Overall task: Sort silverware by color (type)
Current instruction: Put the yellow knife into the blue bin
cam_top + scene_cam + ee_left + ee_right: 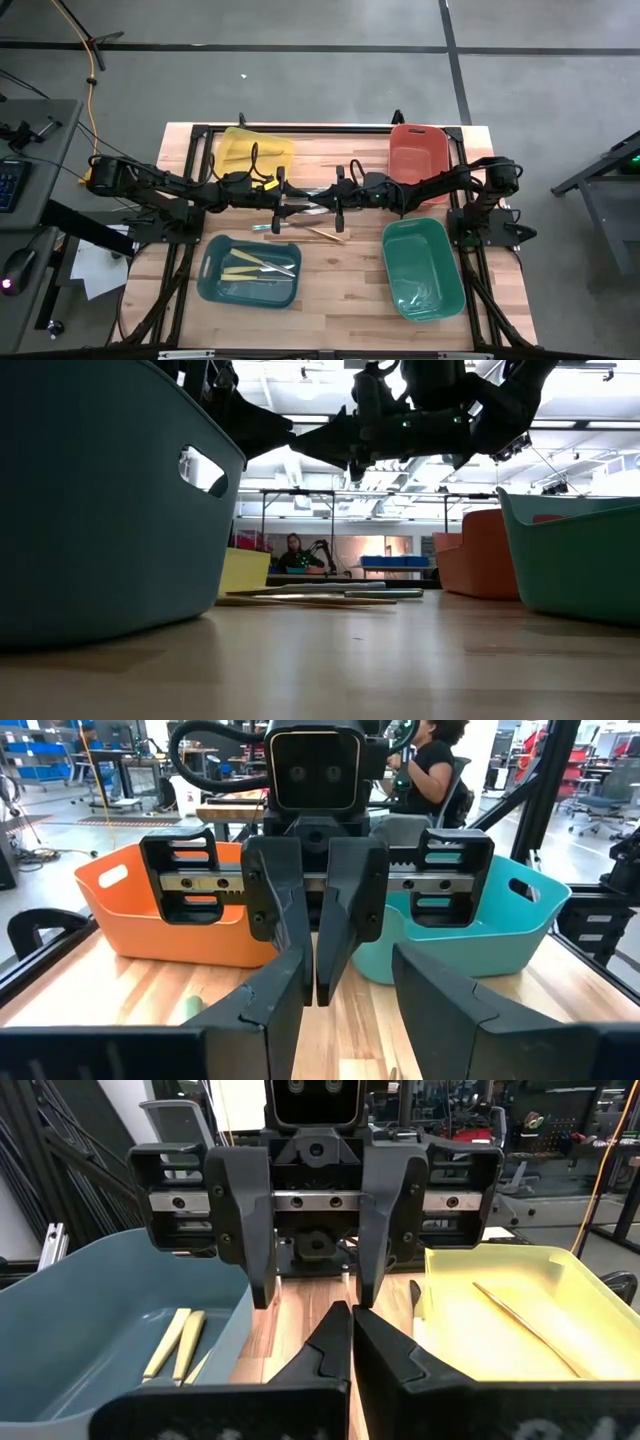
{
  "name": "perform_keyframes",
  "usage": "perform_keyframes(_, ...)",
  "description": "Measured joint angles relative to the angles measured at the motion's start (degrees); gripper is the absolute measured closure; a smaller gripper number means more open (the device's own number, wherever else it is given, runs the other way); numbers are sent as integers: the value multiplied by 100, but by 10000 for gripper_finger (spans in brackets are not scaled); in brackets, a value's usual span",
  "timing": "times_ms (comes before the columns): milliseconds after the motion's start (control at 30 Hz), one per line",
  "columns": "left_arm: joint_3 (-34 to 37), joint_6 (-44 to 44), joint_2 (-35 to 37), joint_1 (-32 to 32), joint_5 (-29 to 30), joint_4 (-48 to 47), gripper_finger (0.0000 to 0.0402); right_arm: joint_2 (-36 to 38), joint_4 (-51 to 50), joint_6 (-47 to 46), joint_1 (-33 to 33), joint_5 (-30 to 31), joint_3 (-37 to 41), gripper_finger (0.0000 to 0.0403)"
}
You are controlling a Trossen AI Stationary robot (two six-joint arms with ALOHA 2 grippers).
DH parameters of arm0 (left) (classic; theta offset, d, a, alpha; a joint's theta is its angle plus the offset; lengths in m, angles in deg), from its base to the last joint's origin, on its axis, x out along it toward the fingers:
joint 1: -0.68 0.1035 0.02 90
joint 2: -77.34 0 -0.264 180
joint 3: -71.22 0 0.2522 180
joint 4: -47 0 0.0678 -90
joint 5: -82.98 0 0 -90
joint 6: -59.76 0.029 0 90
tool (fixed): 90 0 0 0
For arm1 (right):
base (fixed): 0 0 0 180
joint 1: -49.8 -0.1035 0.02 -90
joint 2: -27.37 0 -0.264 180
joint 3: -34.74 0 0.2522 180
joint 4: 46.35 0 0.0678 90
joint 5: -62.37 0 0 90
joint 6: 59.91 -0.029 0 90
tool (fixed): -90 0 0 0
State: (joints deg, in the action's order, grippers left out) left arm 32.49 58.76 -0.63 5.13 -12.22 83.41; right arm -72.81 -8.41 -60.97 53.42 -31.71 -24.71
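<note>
Silverware [300, 222] loose at the table's centre lay partly beneath the two arms in the high view; the pieces' types were too small to tell. The blue bin [95, 500] was cut off by the low view's left and top edges, hiding its contents there. The green bin [580, 555] was cut off at the right. A distant seated person [294, 555] was too small to make out.
</note>
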Motion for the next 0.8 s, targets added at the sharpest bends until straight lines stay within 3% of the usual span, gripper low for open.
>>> perform_keyframes(800, 2, 123, 0, 0, 7, 0, 259, 6, -33, 6, 0, 0, 0, 403)
